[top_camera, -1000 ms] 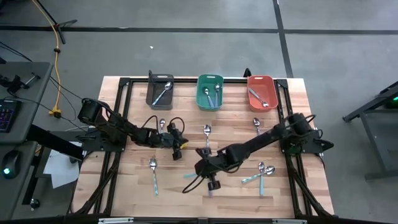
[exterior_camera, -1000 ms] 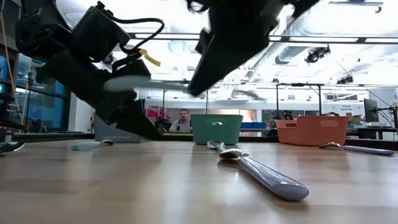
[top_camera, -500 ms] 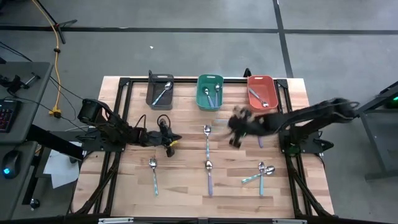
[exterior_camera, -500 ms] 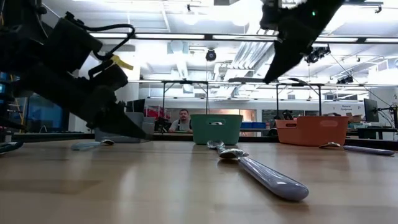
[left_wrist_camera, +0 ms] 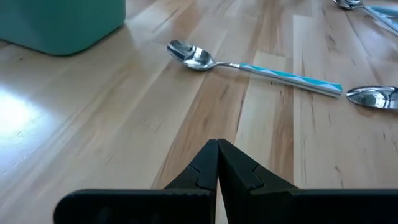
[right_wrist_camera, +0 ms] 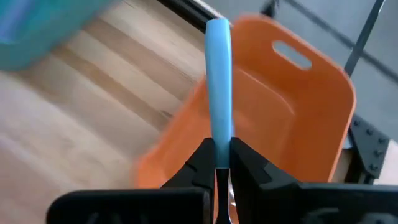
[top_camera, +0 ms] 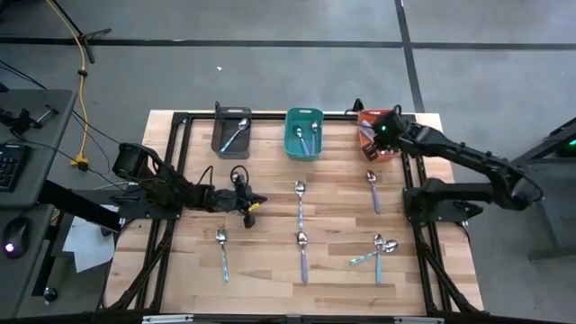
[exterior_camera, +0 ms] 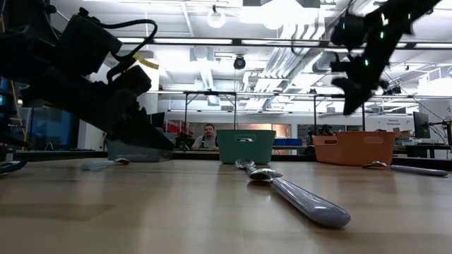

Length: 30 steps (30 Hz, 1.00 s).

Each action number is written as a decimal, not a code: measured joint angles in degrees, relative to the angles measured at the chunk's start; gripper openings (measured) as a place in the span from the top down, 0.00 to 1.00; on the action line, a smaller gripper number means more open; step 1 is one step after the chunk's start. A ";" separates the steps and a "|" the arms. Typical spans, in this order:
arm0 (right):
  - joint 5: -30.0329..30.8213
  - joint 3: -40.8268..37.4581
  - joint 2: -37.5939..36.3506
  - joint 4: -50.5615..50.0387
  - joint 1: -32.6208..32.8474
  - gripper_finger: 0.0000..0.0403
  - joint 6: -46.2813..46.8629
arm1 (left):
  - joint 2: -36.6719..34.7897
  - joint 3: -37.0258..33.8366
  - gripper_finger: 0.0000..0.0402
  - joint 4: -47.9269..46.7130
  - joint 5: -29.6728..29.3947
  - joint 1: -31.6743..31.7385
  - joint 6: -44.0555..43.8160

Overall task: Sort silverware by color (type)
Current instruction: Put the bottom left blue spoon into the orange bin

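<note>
- The right tool (right_wrist_camera: 217,163) was above the orange bin (top_camera: 379,132) at the far right of the surface (top_camera: 270,261), with its fingers closed tightly on a spoon with a light blue handle (right_wrist_camera: 217,81); the handle stood out straight between them, and the bowl of this spoon was not visible.
- The left tool (left_wrist_camera: 217,163) was low over the left middle of the surface, fully closed and holding nothing.
- The silverware was small spoons with shiny metal bowls and slim pastel handles.
- Just ahead of the left tool lay a spoon with a teal handle (left_wrist_camera: 249,65), flat on the wood, near the teal bin (top_camera: 304,133).
- A lilac spoon (top_camera: 303,255) lay in the near middle, and another lilac one (top_camera: 373,189) lay on the right, nearer than the orange bin.
- A light blue spoon (top_camera: 222,250) lay near left, and two crossed spoons (top_camera: 378,252) lay near right.
- The dark grey bin (top_camera: 232,131) at the far left held one spoon, and the teal bin held two.
</note>
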 joint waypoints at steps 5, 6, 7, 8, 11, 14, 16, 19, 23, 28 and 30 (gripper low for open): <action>-4.91 -4.86 1.51 7.77 -10.14 0.97 -5.41 | 0.00 0.00 1.00 -0.06 0.05 -0.05 -0.02; -5.61 -5.36 1.99 9.06 -11.61 0.97 -6.10 | 0.00 0.00 1.00 -0.06 0.05 -0.05 -0.03; -6.14 -5.74 2.57 10.56 -12.89 0.97 -6.95 | 0.00 0.00 1.00 -0.07 0.05 -0.05 -0.10; -6.95 -5.87 3.27 11.55 -14.06 0.97 -7.39 | 0.00 0.00 1.00 -0.09 0.05 -0.05 -0.31; -8.68 -5.85 5.83 14.31 -15.50 0.97 -8.23 | -0.02 0.00 1.00 -0.10 0.09 -0.05 -0.37; -9.25 -5.76 9.18 16.81 -16.33 0.97 -8.45 | -0.02 0.00 1.00 -0.14 0.11 -0.07 -0.45; -9.08 -5.76 11.57 17.60 -16.91 0.97 -8.47 | -0.02 0.00 1.00 -0.18 0.09 -0.05 -0.62; -9.03 -5.76 14.84 18.95 -17.72 0.97 -8.59 | -0.02 0.00 1.00 -0.20 0.48 -0.05 -1.01; -10.49 -5.74 16.91 20.30 -18.17 0.97 -8.69 | -0.04 0.01 1.00 -0.26 1.54 -0.07 -1.01; -10.63 -5.69 16.93 20.58 -18.17 0.97 -8.67 | -0.04 0.00 1.00 -0.40 1.56 -0.05 -0.55; -10.63 -5.67 16.93 20.59 -18.17 0.97 -8.64 | -0.04 0.00 1.00 -0.38 1.57 -0.07 -0.52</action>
